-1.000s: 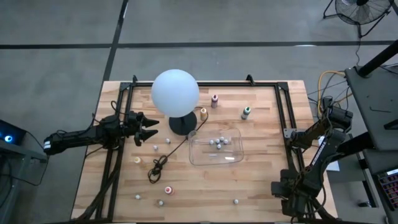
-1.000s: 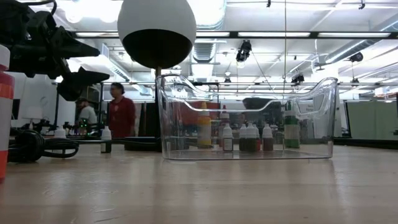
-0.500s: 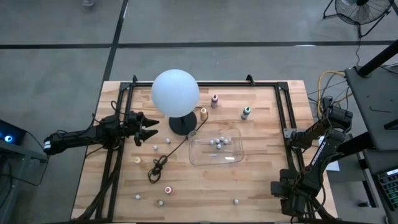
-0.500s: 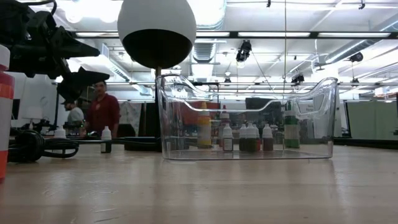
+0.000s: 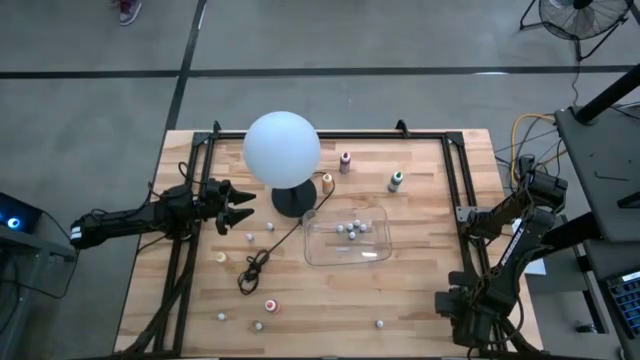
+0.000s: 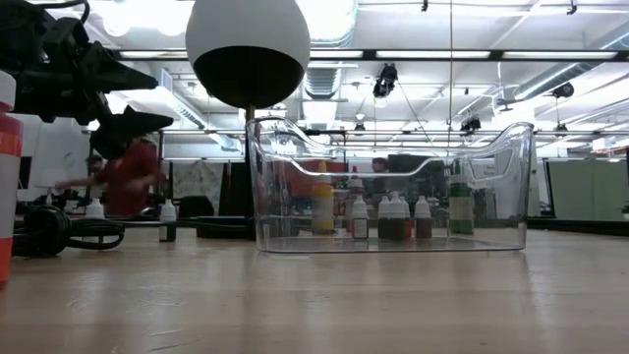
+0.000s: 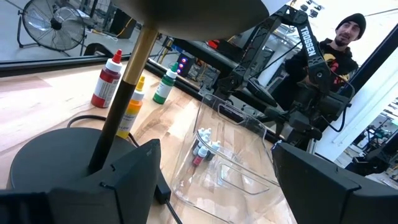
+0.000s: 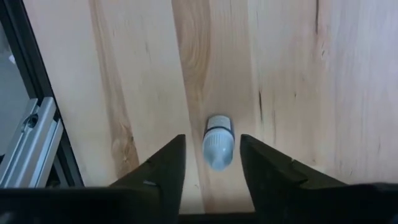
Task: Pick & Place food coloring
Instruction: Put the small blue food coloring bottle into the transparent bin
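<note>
One tiny white-capped bottle (image 8: 217,142) stood between the right gripper's (image 8: 211,160) open fingers, not squeezed. Left gripper (image 5: 243,208) hung open by the lamp (image 5: 282,148).

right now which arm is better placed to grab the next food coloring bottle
The right. The right gripper already straddles a small white-capped bottle on the wood. The left gripper hovers open beside the lamp base, with no bottle between its fingers.

Between the fingers of the right claw (image 8: 211,152), a small bottle (image 8: 217,142) shows only its pale cap end. Past the left claw (image 6: 123,98), a person (image 6: 123,177) is blurred.
</note>
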